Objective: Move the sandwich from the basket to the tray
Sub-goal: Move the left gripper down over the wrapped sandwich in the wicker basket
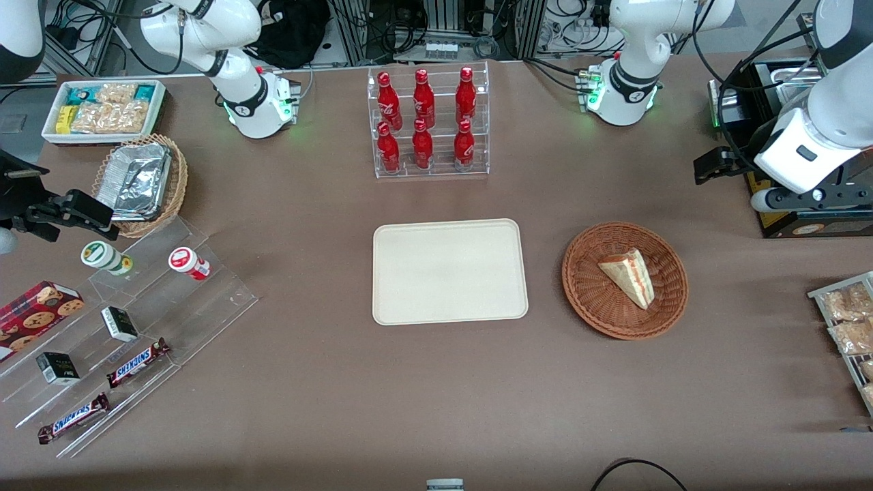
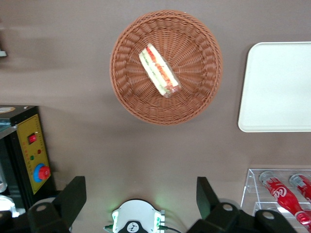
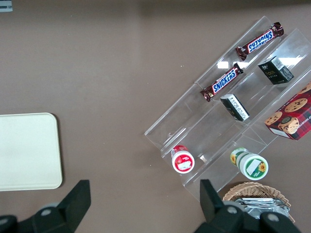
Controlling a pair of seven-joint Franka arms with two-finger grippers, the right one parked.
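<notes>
- The gripper [image 2: 141, 204] hung high above the table with its two fingers [image 2: 73, 196] spread wide and nothing between them, so it was open and empty.
- The sandwich [image 2: 159, 70] sat well below the gripper and out ahead of it, lying in the basket [image 2: 194, 97] a bit off the basket's middle, with the filling edge facing up toward the wrist camera.
- The tray [image 1: 450, 271] was bare and lay just beside the basket, farther from the gripper than the basket was.
- Looks like the task hadn't started: no contact, still a reach and a descent to do.
- What could have gone wrong, probably: the wedge lay at an angle to the fingers, so closing without turning the wrist could pinch a corner and spin it out.
- Squeezing soft bread too hard could squash it or push out the filling.
- Coming down too low could snag the fingers on the weave and drag the light basket along.
</notes>
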